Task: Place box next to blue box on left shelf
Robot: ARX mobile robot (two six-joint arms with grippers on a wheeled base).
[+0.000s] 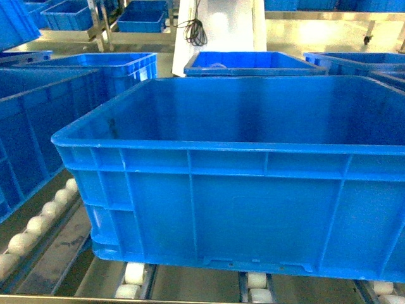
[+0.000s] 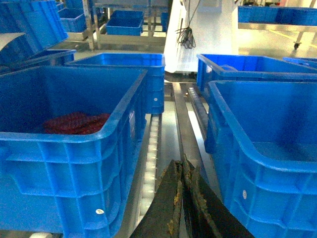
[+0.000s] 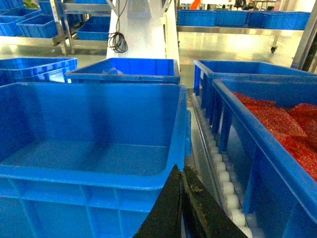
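Right wrist view: box (image 3: 94, 148) just beyond closed right claw (image 3: 181, 174).

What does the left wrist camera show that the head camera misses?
Only the left wrist view shows the shut left gripper and red netted material inside the neighbouring crate. Only the head view shows the box's front wall with its small tab at the bottom edge. Both show the box, the white rollers and the coiled black cable behind.

blue crates (image 1: 253, 190): 8+ | hands (image 2: 184, 198): 2 | roller rack (image 1: 38, 221): 1
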